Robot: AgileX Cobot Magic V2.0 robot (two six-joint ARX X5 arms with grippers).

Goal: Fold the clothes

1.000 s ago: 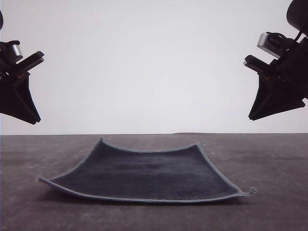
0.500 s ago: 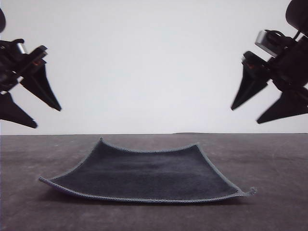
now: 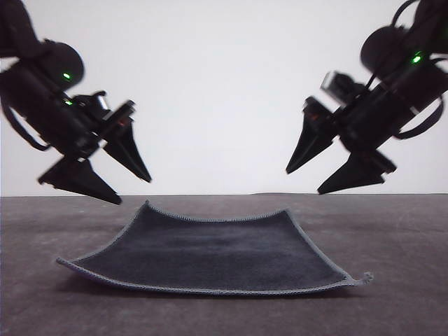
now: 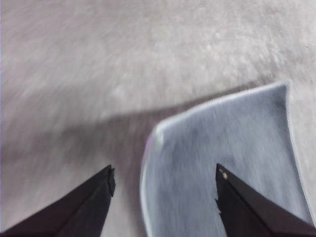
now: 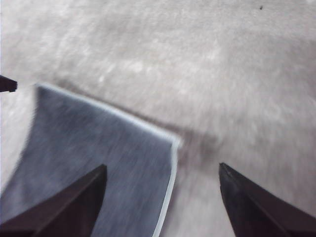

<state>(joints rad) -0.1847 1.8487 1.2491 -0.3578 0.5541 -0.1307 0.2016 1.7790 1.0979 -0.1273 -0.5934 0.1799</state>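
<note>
Soft matt cloth (image 3: 210, 253) — stitched edging, rough table (image 3: 399, 231)

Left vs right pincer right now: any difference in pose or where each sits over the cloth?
The left pincer hangs above the cloth's far left corner; the right pincer above its far right corner. The left pincer tilts down toward the right, the right pincer down toward the left. Shared: both open, empty, clear of the cloth.

A plain white wall (image 3: 224, 91) fills the space behind and between the raised jaws. Below them stretches a dark grey, faintly mottled worktop (image 3: 392, 231), evenly lit.
</note>
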